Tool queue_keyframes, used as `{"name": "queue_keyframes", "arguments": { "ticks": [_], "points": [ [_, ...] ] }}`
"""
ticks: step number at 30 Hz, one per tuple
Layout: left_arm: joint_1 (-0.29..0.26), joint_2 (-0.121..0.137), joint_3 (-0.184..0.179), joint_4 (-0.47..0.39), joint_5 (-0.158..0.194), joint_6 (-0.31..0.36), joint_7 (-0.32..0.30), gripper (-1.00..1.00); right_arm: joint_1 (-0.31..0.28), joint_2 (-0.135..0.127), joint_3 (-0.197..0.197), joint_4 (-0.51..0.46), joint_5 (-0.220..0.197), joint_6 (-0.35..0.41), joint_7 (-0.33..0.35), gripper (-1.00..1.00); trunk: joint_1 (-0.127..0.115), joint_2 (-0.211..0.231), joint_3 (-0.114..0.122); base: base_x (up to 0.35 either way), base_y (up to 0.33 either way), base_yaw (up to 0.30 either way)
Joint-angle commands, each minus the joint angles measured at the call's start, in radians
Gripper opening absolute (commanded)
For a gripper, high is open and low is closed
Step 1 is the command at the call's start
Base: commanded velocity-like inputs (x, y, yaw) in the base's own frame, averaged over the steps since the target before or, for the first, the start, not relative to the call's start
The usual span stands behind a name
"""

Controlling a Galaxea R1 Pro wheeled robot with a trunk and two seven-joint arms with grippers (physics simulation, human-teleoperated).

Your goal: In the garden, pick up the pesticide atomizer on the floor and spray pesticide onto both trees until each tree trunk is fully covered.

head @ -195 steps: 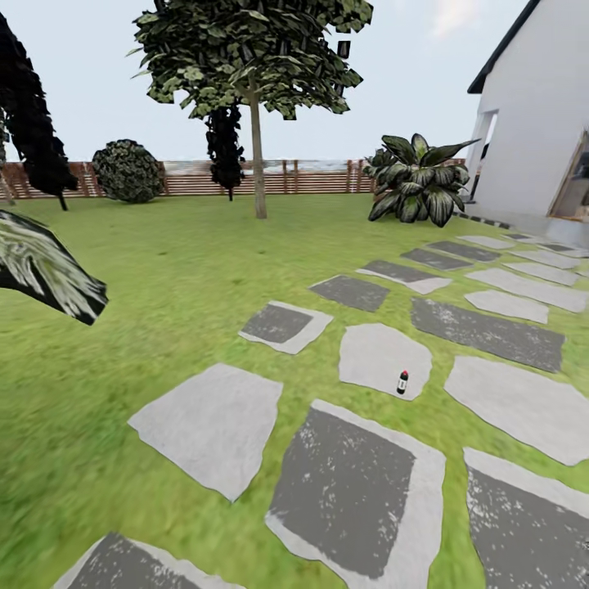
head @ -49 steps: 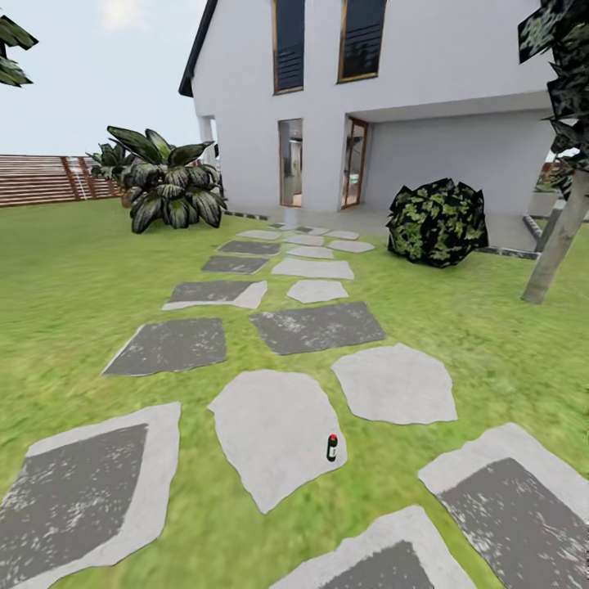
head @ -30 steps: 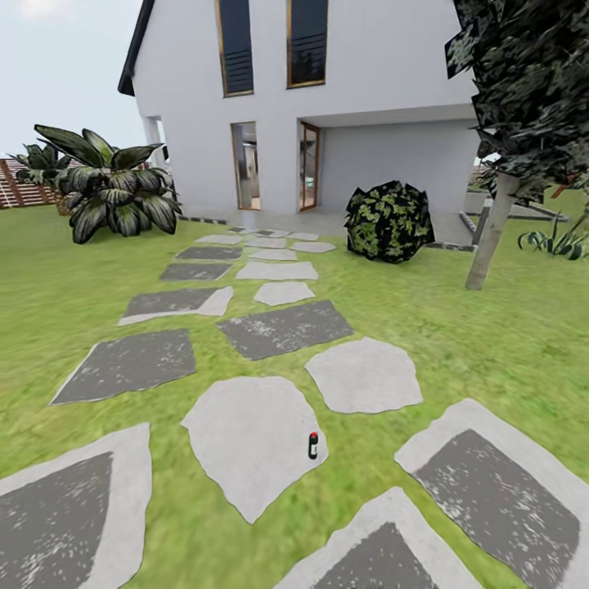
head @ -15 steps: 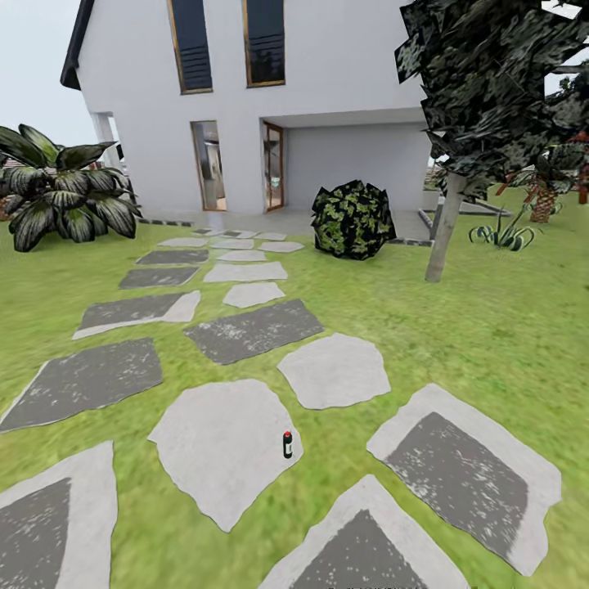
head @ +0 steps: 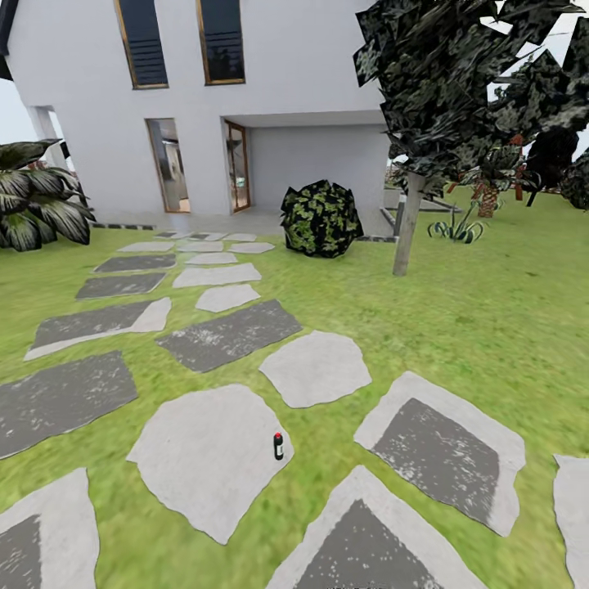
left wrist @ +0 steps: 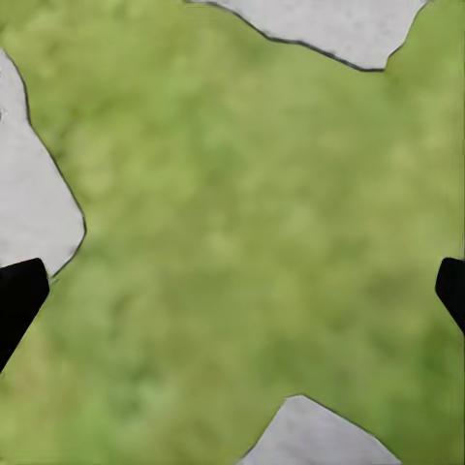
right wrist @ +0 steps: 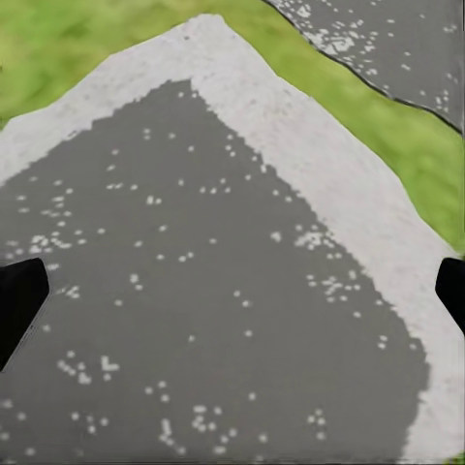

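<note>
Nearest the robot, the two wrist cameras look straight down. The left gripper (left wrist: 232, 291) is seen only as two dark fingertips (left wrist: 17, 295) at opposite edges of its view, set wide apart with nothing between them, above green grass (left wrist: 242, 223) with pale stone corners around it. The right gripper (right wrist: 232, 291) is likewise spread wide and empty, its dark tips at the frame edges above a dark grey speckled stepping stone (right wrist: 194, 291) with a pale border. A little way ahead in the head view, the pesticide atomizer (head: 278, 446) is found standing upright — long axis vertical, a red-looking cap on top — near the right-hand edge of a pale grey stepping stone (head: 204, 458), just beside the strip of grass that parts this slab from its neighbours. It lies forward of the robot and very slightly left of the picture's centre, so neither arm is clearly favoured; the left is judged marginally the nearer, though the reach cannot be confirmed, and the base is judged to need closing in before either claw can be lowered over the bottle. A pale mark is made out on the bottle's side, but no writing or brand can be read at this size. Farther off, a round mottled shrub (head: 321, 218) stands before the white house (head: 270, 74), and to its right a tree trunk (head: 406, 222) — pale, slightly leaning — rises from the lawn under dark jagged foliage (head: 450, 82).
</note>
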Motion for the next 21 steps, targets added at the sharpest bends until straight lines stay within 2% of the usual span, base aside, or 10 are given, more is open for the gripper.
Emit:
{"name": "queue_keyframes", "arguments": {
  "ticks": [1,7,13,17,21],
  "points": [
    [0.0,0.0,0.0,0.0,0.0,0.0,0.0,1.0,0.0,0.0,0.0,0.0,0.0,0.0,0.0,1.0,0.0,0.0,0.0,0.0,0.303,-0.268],
    [0.0,0.0,0.002,-0.002,0.0,0.0,0.0,1.0,0.0,0.001,0.0,-0.001,0.0,0.0,-0.001,1.0,0.0,0.0,0.0,0.0,0.301,-0.112],
    [0.0,0.0,0.001,-0.003,-0.001,0.0,0.0,1.0,0.0,0.002,0.0,-0.001,0.0,0.0,-0.003,1.0,0.0,0.0,0.0,0.007,0.025,-0.001],
    [0.0,0.0,0.001,-0.003,-0.001,0.0,0.0,1.0,0.0,0.002,0.0,-0.001,0.0,0.0,-0.001,1.0,0.0,0.0,0.0,0.227,0.079,0.0],
    [0.0,0.0,0.002,-0.003,-0.001,0.0,0.0,1.0,0.0,0.002,0.0,-0.001,0.0,0.0,-0.001,1.0,0.0,0.0,0.0,0.242,0.226,0.0]
  ]
}}
